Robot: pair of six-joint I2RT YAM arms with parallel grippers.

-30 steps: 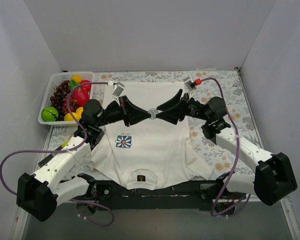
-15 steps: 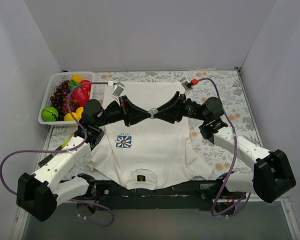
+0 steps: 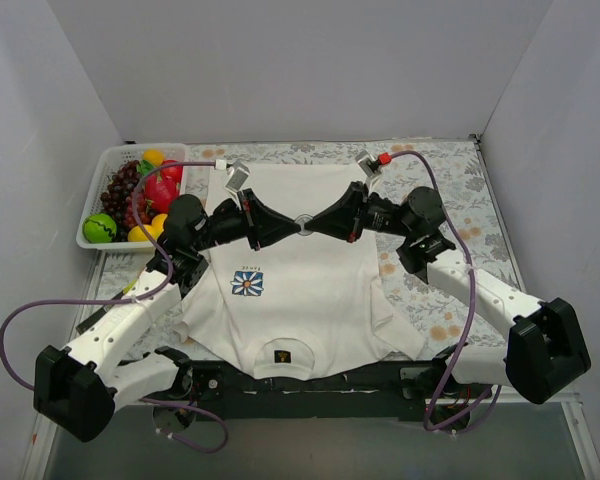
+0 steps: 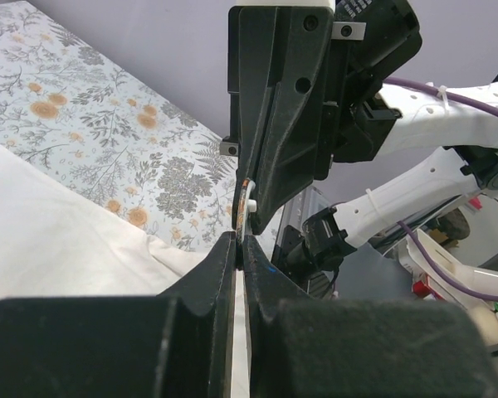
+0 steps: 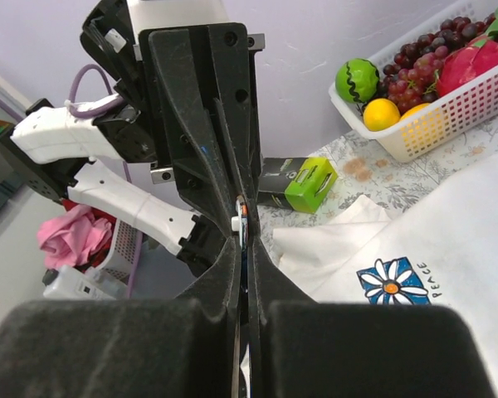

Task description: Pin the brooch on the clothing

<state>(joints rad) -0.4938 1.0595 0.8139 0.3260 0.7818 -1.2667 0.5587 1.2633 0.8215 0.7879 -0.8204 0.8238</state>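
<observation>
Top view, change: the right hand (image 3: 317, 224) had its fingers spread a second ago. They are now drawn together on the brooch (image 3: 304, 223), and the right arm has come in a little toward the middle.
Top view, left hand (image 3: 291, 226): unchanged, clamped on the brooch from the other side, so the two hands meet tip to tip.
Top view, brooch: held between both hands over the middle of the T-shirt (image 3: 310, 300), on the hem side of it.
Top view, T-shirt: spread flat on the desk (image 3: 480, 200), collar toward the near edge and flower print (image 3: 247, 283) on its left half.
Top view, basket (image 3: 90, 210): a white one at the desk's far left corner. It holds dark grapes (image 3: 120, 190), a green ball-shaped fruit (image 3: 99, 227), a red fruit (image 3: 160, 190) and small yellow and orange fruits.
Left wrist view: the left fingers are pressed shut. The brooch stands edge-on just past their tips, with the right hand's closed fingers above it.
Right wrist view: the right fingers are shut on the thin edge of the brooch and the left hand faces them. The basket of fruit is at upper right.
</observation>
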